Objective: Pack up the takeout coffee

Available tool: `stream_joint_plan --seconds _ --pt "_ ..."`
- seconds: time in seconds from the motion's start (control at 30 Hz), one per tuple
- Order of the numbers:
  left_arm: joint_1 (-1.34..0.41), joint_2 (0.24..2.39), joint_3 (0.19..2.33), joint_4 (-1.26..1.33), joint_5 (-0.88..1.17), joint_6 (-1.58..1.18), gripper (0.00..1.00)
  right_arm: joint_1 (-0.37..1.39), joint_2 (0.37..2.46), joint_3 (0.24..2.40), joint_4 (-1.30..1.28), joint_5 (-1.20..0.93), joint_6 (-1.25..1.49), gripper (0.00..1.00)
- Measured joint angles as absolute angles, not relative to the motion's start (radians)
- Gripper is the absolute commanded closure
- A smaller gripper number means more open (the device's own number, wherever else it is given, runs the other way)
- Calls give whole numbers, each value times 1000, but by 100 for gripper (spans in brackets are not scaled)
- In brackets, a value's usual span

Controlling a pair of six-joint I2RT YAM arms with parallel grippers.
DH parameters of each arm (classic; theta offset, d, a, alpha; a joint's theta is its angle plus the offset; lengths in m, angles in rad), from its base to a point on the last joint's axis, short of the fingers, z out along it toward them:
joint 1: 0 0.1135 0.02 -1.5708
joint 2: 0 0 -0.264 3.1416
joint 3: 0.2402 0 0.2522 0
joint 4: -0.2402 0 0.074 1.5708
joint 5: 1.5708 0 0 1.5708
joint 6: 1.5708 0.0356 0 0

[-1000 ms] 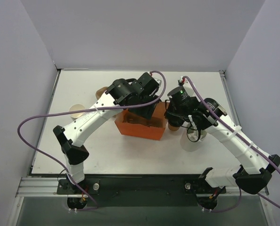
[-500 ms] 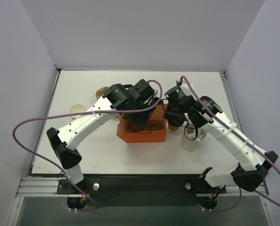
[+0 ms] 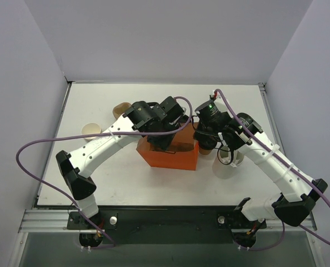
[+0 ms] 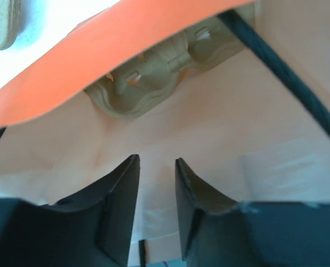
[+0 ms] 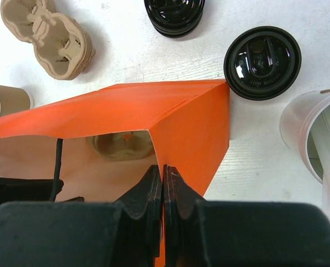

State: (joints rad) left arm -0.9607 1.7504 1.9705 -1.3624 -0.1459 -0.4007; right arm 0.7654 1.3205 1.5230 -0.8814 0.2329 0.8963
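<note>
Orange bag [image 3: 173, 158] has swung square to the table edge over the last second, and the left gripper [image 3: 164, 142] has dipped further into its mouth, its fingers narrowing as it went. From above, the right gripper [image 3: 200, 139] sits on the bag's right rim. The takeout coffee [image 3: 205, 148] stands on the table just beside the bag's right wall, not yet packed.

On to the left wrist view: we're inside the bag. The fingers [image 4: 126, 189] stand partly apart with only the pale inner wall showing between them, so nothing is held. A pulp cup carrier [image 4: 154, 78] lies at the bottom.

Right wrist view now: its fingers [image 5: 148, 192] are pressed together with the bag's orange rim pinched between them. The coffee, black lid up [image 5: 262, 62], touches the bag's far corner. The stack of lids [image 5: 174, 14] and the clear cup [image 5: 315, 128] stand apart from it.

So this looks like the bag-opening step: the right pins the rim while the left spreads the inside. Next, I'd judge, the left has to come out and take the cup by its body. It must then be carried upright over the rim and lowered into a carrier pocket while the right keeps the mouth open.
</note>
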Motion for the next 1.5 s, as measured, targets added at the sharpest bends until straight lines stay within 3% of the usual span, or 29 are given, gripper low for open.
stream_joint_plan --seconds 0.3,0.5,0.67,1.3,1.5 --pt "-962 1737 1909 -1357 -153 -399 59 741 1321 1512 -880 215 901 100" --pt "-962 1696 1884 -1354 -139 -390 45 705 1321 1507 -873 194 913 100" --pt "-962 1674 1880 -1355 -134 -388 41 692 1321 1500 -870 181 917 100" --pt "-878 1538 1896 -1313 -4 -405 40 682 1320 1480 -852 159 920 100" --pt "-810 1414 1813 -1233 78 -414 33 680 1313 1466 -821 139 920 100"
